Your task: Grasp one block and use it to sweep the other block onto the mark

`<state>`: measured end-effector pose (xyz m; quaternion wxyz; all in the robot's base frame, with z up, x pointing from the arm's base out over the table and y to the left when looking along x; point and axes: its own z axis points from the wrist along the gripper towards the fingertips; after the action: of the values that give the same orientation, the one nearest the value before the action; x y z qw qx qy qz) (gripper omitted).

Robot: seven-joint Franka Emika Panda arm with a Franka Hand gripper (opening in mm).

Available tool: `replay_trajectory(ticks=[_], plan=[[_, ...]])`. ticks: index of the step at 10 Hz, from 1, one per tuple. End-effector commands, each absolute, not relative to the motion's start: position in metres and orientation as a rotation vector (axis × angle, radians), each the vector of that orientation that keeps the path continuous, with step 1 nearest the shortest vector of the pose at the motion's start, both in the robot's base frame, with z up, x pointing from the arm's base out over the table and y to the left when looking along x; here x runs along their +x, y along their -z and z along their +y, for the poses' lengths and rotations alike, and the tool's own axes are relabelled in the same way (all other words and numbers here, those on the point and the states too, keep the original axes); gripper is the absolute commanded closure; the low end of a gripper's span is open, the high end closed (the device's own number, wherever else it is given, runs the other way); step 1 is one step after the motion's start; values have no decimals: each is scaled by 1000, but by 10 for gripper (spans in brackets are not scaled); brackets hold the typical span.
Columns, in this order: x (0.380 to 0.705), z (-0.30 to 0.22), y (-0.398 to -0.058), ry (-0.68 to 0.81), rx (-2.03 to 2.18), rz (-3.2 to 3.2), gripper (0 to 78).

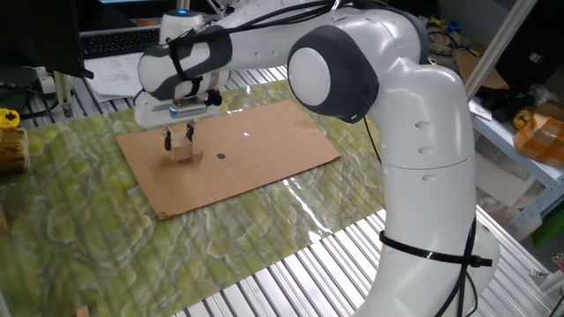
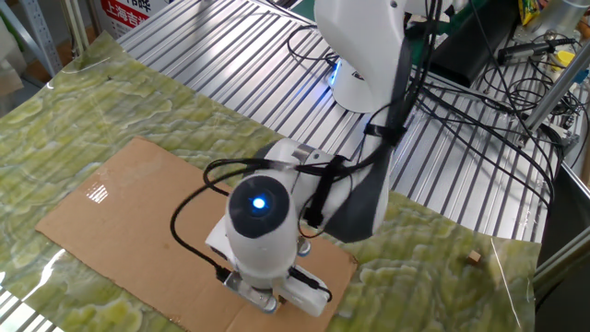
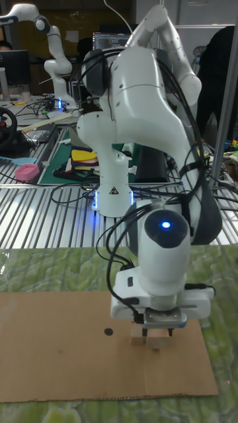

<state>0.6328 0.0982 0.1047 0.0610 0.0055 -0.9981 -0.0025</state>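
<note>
2 blocks are crowding under the gripper (image 1: 178, 136); its closed fingers hold the pale cube (image 1: 182, 151).

Cardboard sheet (image 1: 256, 158) lies bare between the mark (image 1: 220, 157) and the small block (image 1: 196, 157) just beside it; the gripper (image 1: 179, 136) and pale cube (image 1: 182, 151) occupy the far side of the small block; remaining cardboard is unobstructed.
</note>
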Motion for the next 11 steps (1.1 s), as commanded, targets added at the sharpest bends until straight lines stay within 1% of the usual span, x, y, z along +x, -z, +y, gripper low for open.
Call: replay_trajectory(ticks=[1, 3, 5, 6, 7, 8, 9, 11], plan=[[635, 92, -107, -247, 117, -3015, 764], [636, 89, -107, -298, 130, -3009, 764], [637, 88, -107, -301, 137, -3007, 764], [637, 88, -107, -243, 112, -3009, 764], [637, 89, -105, -56, 6, -3013, 764], [637, 90, -105, 24, -42, -3009, 764], [639, 93, -104, 162, -163, -2996, 764], [644, 96, -106, 154, -229, -2999, 764]])
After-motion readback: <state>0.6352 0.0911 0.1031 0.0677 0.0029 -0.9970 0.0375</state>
